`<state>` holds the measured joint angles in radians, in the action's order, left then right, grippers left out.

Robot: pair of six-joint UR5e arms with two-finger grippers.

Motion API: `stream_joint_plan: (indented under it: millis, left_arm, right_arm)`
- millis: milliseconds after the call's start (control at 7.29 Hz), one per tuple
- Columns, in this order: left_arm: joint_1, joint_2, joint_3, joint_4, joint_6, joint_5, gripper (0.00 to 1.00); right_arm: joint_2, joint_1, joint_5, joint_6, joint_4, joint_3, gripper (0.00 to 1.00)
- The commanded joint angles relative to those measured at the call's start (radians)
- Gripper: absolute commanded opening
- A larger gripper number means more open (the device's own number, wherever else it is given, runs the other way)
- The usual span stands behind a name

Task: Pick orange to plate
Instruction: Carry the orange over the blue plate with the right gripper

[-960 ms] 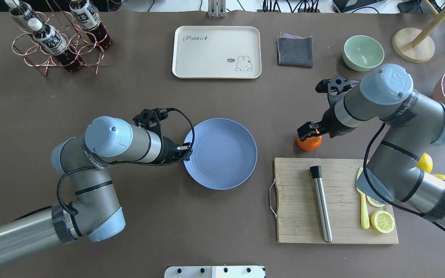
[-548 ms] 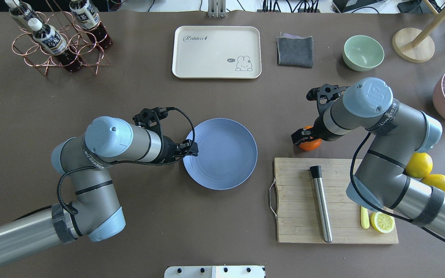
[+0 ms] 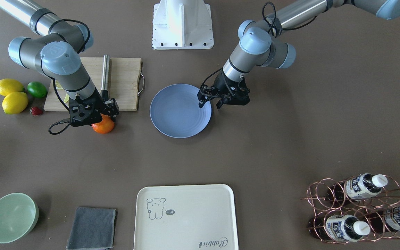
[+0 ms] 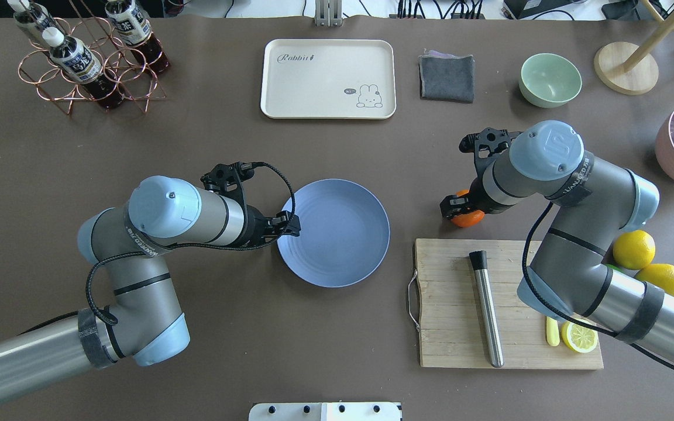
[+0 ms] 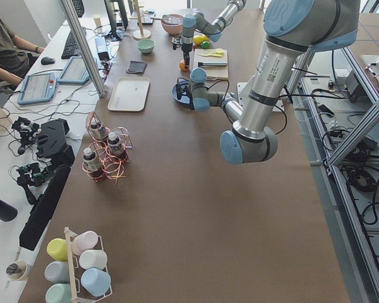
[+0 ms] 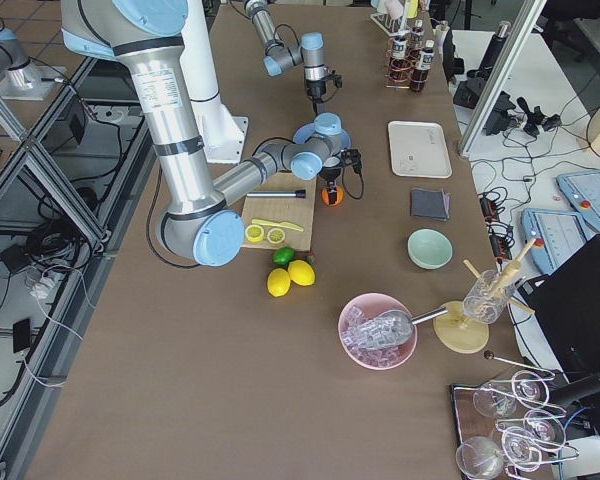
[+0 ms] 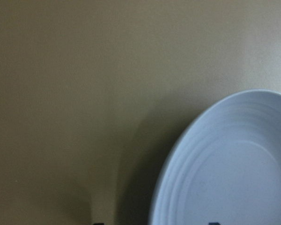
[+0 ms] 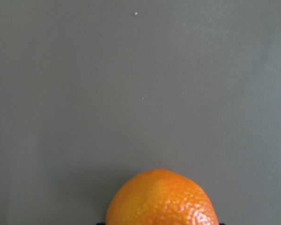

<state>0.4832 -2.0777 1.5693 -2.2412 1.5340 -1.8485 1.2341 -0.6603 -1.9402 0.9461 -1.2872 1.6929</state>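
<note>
Orange peel, pebbled and bright, filled the lower edge of the right wrist view. The orange (image 3: 103, 126) sat on the brown worktop (image 4: 196, 146) directly beneath the right end effector (image 3: 100, 117), and a dark fingertip showed at each flank of the fruit. Whether the tips pressed on the peel or only bracketed it could not be told. The fruit was round, with no long axis to speak of. Its stem end showed in no view, so which way it pointed could not be told.

The plate (image 4: 343, 245) lay flat, its faint concentric rings facing up, well apart from the right end effector on the side toward the other arm. The left end effector (image 4: 288, 227) hung at the plate's near rim with its fingers spread wide, one tip over the blue surface and the other over bare worktop just outside the rim. It held nothing.

A wooden cutting board (image 4: 448, 304) lay just beside the right end effector, on the robot's side of it. Beyond the left end effector, away from the robot, sat a cream tray (image 4: 313, 82). It carried the word "Rabbit" in script and a small bunny drawing. The strap on the right arm showed the letters "VANEED". The labels on the bottles (image 4: 74, 58) in the copper rack were too small to read.
</note>
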Motion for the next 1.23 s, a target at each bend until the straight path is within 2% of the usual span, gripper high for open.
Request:
stream_joint_plan:
  millis: [0, 137, 274, 411, 548, 685, 960, 1097]
  left_arm:
    - [0.003, 0.002, 0.009, -0.002, 0.000, 0.000, 0.80]
    - [0.027, 0.033, 0.040, -0.002, -0.008, -0.001, 0.79]
    - [0.085, 0.107, 0.093, -0.003, -0.029, -0.018, 0.79]
    - [0.138, 0.173, 0.141, 0.002, -0.148, -0.102, 0.79]
    - [0.217, 0.218, 0.152, 0.005, -0.210, -0.165, 0.79]
    - [0.271, 0.247, 0.150, 0.003, -0.283, -0.216, 0.80]
    - [0.305, 0.271, 0.147, 0.003, -0.322, -0.236, 0.80]
    - [0.305, 0.272, 0.147, 0.003, -0.321, -0.236, 0.80]
  right_arm:
    - [-0.036, -0.027, -0.038, 0.008, -0.018, 0.013, 0.00]
    - [-0.098, -0.027, -0.040, 0.023, -0.097, 0.040, 0.00]
    - [-0.178, 0.009, -0.033, 0.119, -0.162, 0.048, 0.00]
    - [-0.227, 0.093, 0.005, 0.229, -0.167, 0.047, 0.00]
    - [-0.270, 0.176, 0.083, 0.293, -0.169, 0.036, 0.00]
    - [-0.321, 0.233, 0.134, 0.344, -0.169, -0.004, 0.00]
    - [-0.422, 0.255, 0.156, 0.370, -0.156, -0.132, 0.00]
    - [-0.420, 0.255, 0.156, 0.369, -0.156, -0.137, 0.00]
